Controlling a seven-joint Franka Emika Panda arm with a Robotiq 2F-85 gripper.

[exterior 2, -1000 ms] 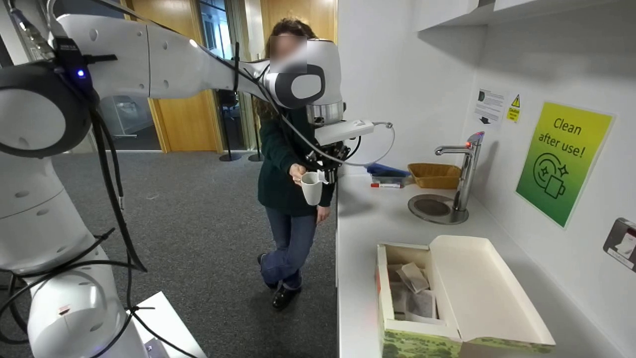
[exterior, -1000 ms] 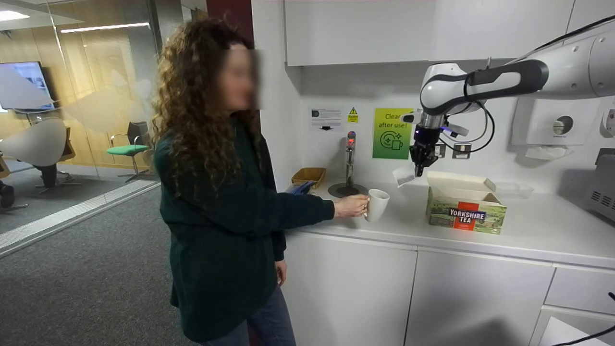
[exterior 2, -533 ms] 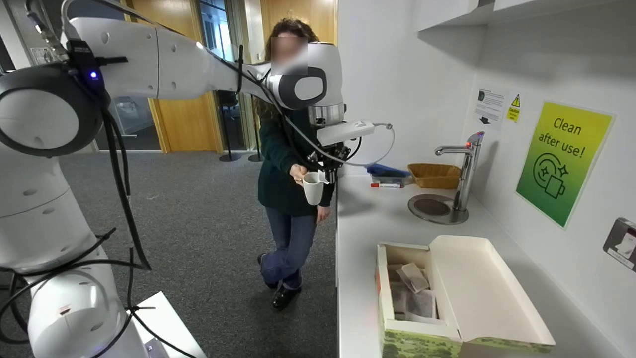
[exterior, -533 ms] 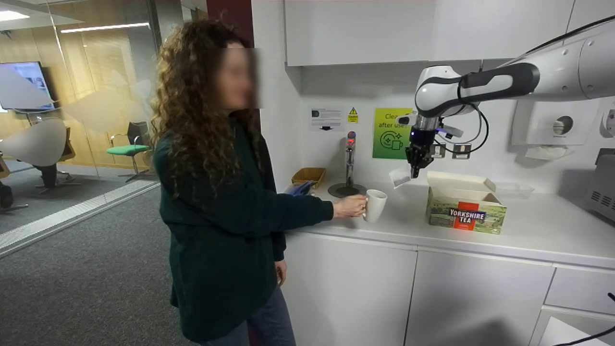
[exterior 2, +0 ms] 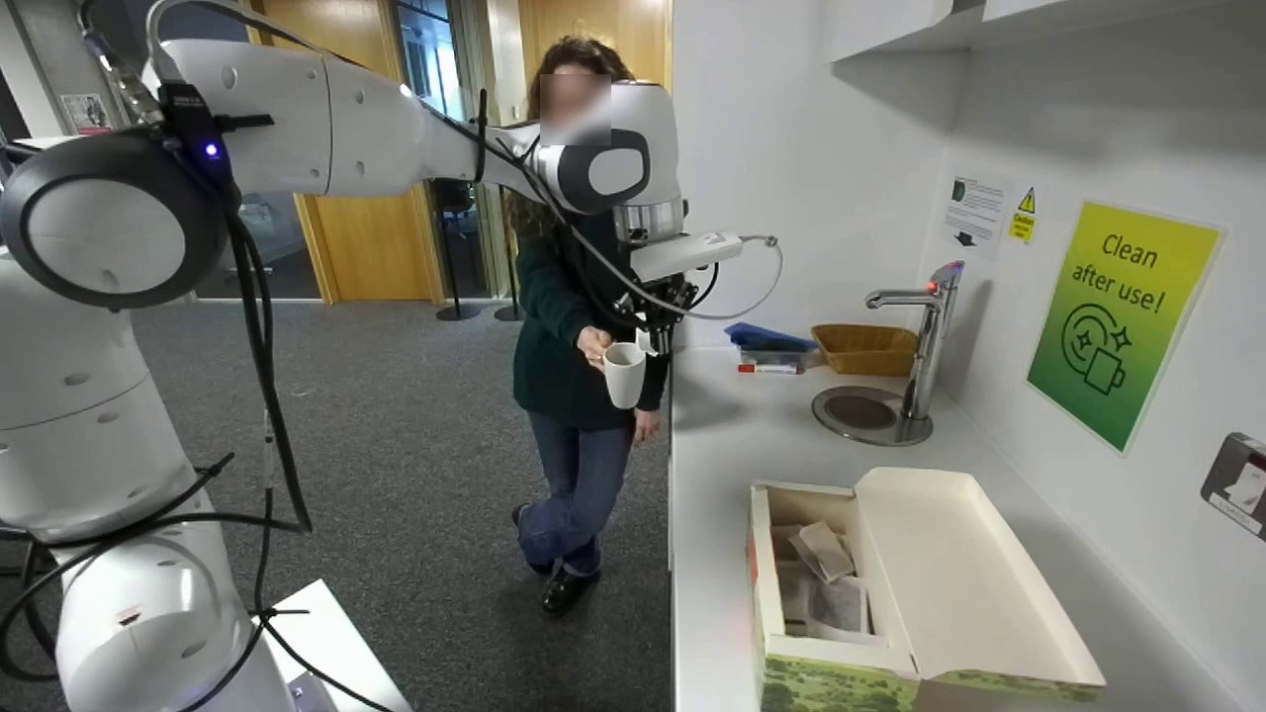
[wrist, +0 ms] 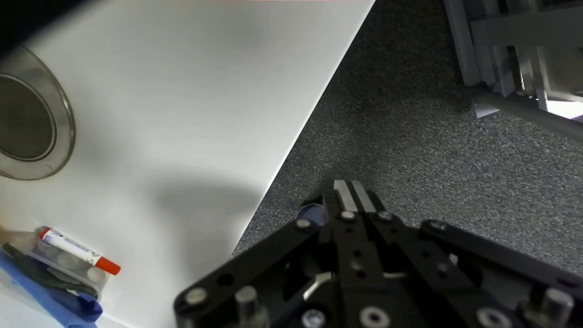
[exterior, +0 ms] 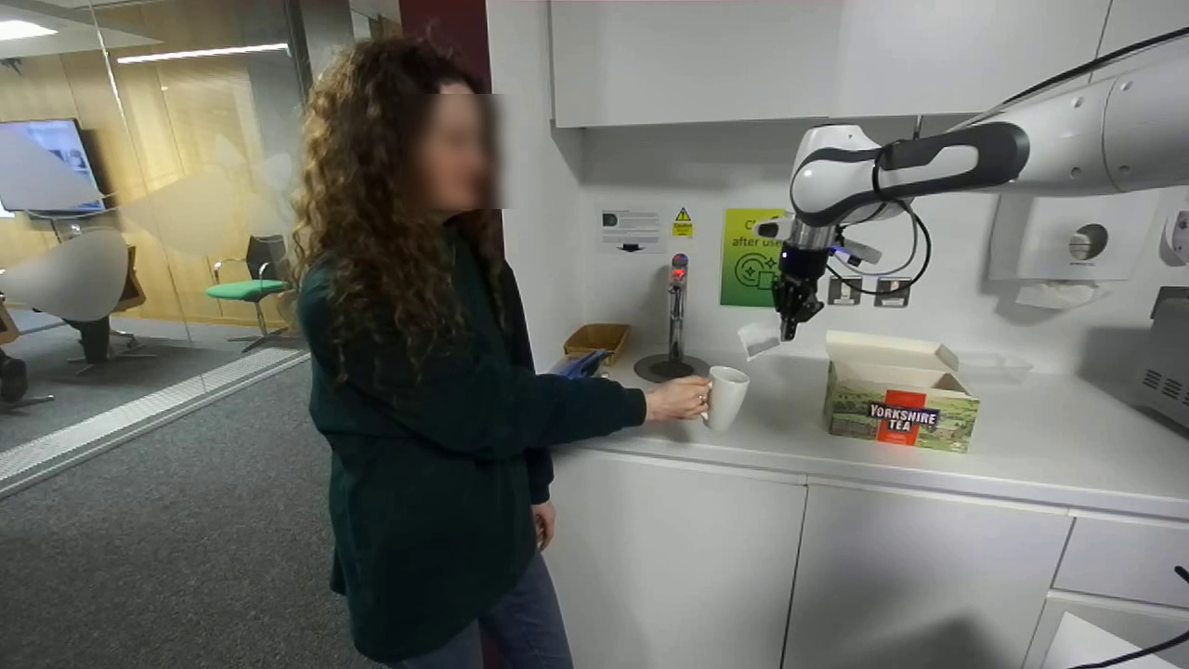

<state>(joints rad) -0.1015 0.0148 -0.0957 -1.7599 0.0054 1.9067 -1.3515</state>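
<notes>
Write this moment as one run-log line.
End effector: closed on tea bag | mug: held by person's hand | tea box: lid open

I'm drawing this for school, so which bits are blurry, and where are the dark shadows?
In both exterior views, the woman's face is blurred over; in the wrist view, the gripper looks fuzzy toward the bottom, a dark smear fills the top left corner, and a soft-edged shadow lies on the counter; in an exterior view, the tap has a shadow on the wall.
</notes>
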